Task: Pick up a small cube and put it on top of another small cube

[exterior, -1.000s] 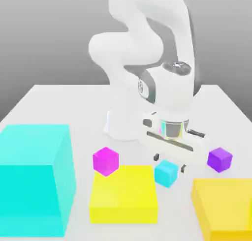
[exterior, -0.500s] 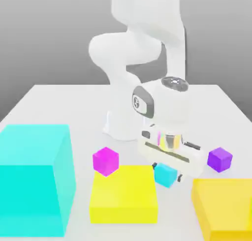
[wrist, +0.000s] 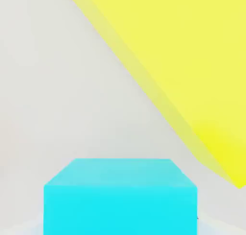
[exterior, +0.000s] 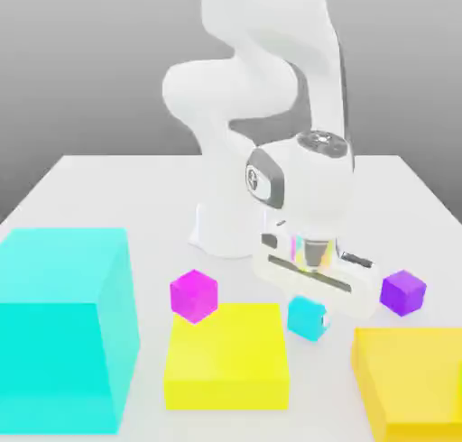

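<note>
End effector (exterior: 309, 307) low, pointing down

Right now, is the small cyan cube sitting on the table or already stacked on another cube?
On the table. The small cyan cube rests on the table beside the yellow block, under the tool.

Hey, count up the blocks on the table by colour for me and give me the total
Cyan: 2, the small cube and the huge block
Yellow: 2, one slab, another
Magenta: 1
Purple: 1
Total: 6
</note>
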